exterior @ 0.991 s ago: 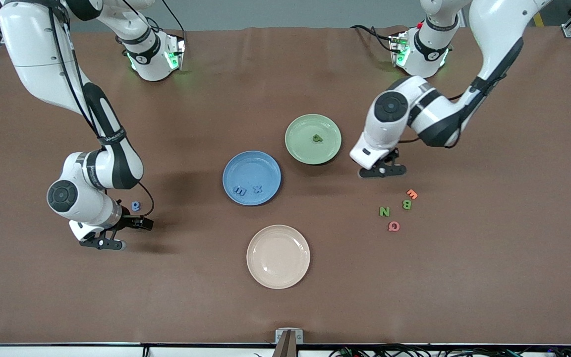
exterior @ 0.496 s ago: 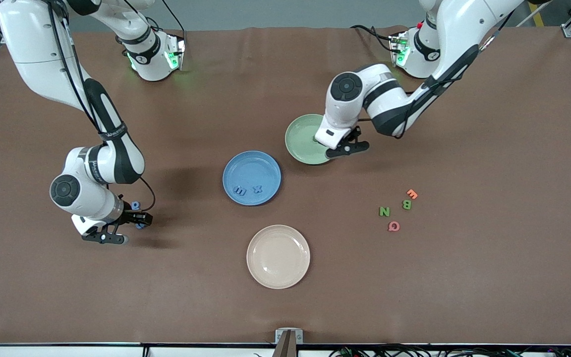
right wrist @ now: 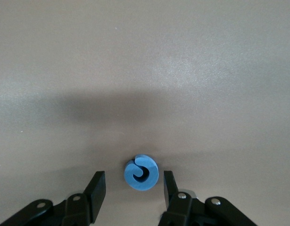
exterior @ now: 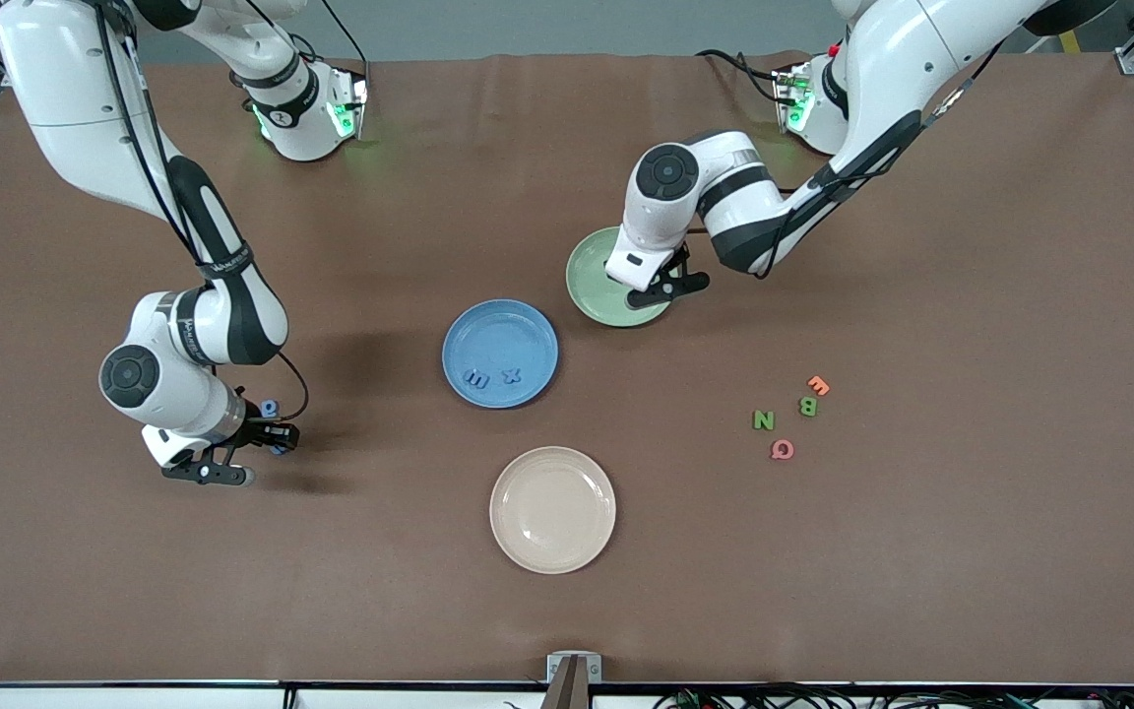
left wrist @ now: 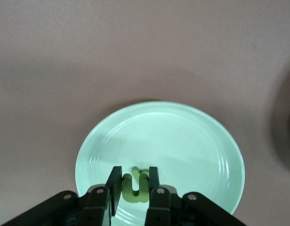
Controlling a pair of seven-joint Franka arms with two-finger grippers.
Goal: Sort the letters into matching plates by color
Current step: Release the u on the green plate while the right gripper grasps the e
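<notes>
Brown bench [exterior: 921,551] carries three plates. Over the green plate [exterior: 592,286], which the arm partly covers, the left hand [left wrist: 134,184] pinches a green letter [left wrist: 136,187]. Toward the right arm's end, the right hand [right wrist: 133,187] sits spread around a round blue letter [right wrist: 140,172] on the bench, half hidden in the front view. Two blue letters [exterior: 493,376] lie in the blue plate [exterior: 500,330].

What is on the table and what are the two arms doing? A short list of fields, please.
left gripper: over the green plate, shut on a green letter
right gripper: open around a blue letter on the table
blue plate: two blue letters
cream plate: nothing in it
loose letters: green N, green B, orange E, pink Q
</notes>
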